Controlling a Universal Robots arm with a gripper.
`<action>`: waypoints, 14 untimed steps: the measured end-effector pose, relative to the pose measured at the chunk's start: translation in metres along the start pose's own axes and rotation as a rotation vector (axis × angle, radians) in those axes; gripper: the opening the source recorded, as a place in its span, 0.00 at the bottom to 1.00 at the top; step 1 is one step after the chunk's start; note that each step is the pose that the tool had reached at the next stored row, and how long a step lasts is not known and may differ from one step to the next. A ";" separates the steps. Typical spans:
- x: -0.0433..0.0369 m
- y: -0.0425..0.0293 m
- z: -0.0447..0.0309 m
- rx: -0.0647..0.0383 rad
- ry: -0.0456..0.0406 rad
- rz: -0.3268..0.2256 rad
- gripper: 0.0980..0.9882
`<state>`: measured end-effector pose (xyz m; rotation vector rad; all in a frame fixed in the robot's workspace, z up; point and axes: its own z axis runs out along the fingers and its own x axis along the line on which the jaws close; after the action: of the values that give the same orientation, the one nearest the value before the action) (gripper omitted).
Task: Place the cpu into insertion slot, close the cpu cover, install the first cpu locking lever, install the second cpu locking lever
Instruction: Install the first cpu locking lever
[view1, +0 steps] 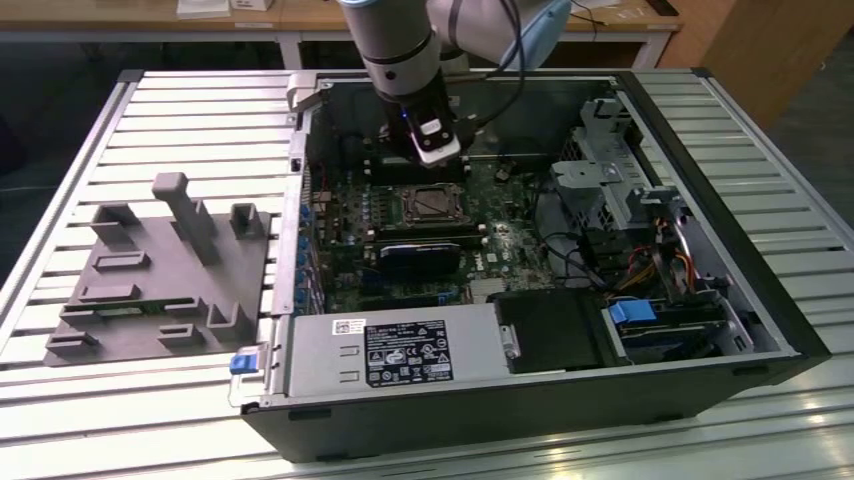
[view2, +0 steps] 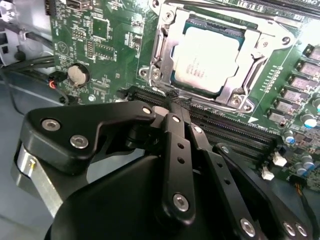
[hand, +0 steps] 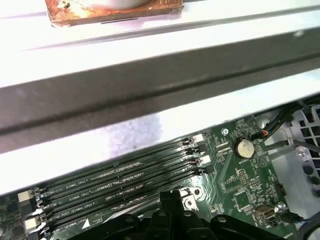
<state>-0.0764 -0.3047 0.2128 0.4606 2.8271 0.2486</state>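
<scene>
Inside the open computer case (view1: 707, 300) you have one cpu (view2: 210, 55) seated in the insertion slot (view2: 252, 87), with the cpu cover (view2: 170, 20) closed around it as a silver frame cut off by the second wrist view's edge. Your gripper (view2: 175, 102) hovers over the four long memory slots (hand: 125, 182) beside the socket, fingers pinched together on nothing, tips partly hidden behind its own black linkage
</scene>
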 end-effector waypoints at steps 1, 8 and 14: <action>-0.0004 0.0003 -0.0014 0.000 0.0000 0.000 0.00; -0.0009 0.0007 -0.0025 0.000 0.0000 0.000 0.00; -0.0041 0.0016 -0.0011 0.021 0.0273 0.002 0.00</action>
<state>-0.0724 -0.3047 0.2151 0.4677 2.8586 0.2280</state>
